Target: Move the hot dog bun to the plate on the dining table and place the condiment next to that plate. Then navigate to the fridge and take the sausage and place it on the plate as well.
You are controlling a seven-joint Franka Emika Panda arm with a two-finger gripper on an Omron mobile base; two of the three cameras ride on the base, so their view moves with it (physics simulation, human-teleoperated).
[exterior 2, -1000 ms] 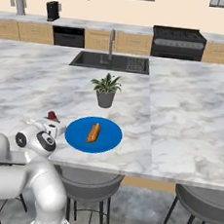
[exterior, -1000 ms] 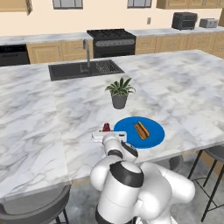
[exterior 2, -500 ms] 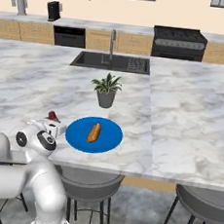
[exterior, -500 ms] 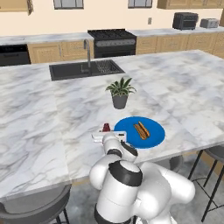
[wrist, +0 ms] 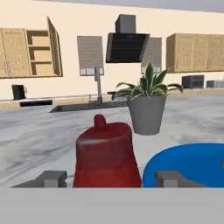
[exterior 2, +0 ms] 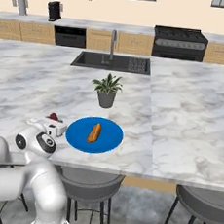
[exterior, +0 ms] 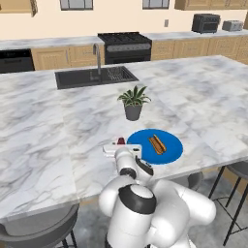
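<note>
The condiment (wrist: 107, 153) stands upright on the marble surface (exterior: 43, 131) right between the fingertips (wrist: 51, 178) of the hand (wrist: 111, 179). Grey tips show on either side of its red body with a gap to each, so the hand looks parted rather than clamped on it, though I cannot tell whether a pad touches lower down.

The nearest risk is the bottle itself. It is tall and narrow-topped, so if the hand backs off at a slant, or a finger catches the body, it could topple or skid.

Just beyond the hand and to one side lies the blue plate (exterior: 170, 151), close to the bottle; a tipped bottle could roll onto its rim. The hot dog bun (exterior 2: 94, 132) on the plate could be nudged by a sweeping arm.

Farther ahead, the potted plant (exterior: 133, 102) stands in the line of a high forward swing.
</note>
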